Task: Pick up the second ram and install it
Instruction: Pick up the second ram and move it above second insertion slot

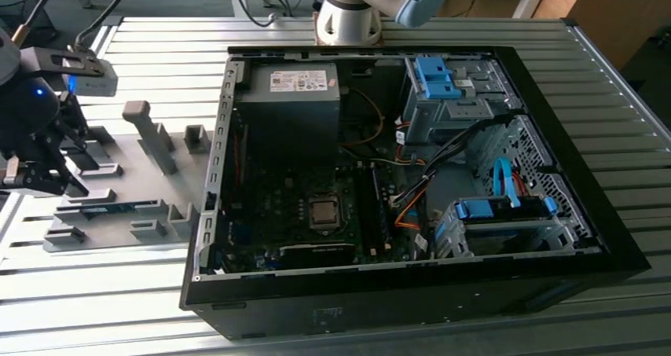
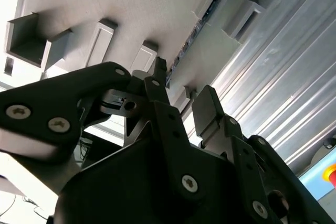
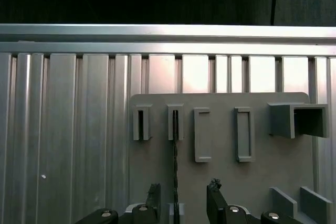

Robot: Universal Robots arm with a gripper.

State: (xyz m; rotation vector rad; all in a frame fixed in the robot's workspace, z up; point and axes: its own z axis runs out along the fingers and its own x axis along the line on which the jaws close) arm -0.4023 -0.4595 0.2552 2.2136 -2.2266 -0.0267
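Second ram seen edge-on, seated upright in slot of grey holder plate, at exterior view's left. Gripper positioned over plate, fingers part open, nothing gripped; ram seen between them, untouched. Open computer case placed at exterior view's right, on ribbed metal table.
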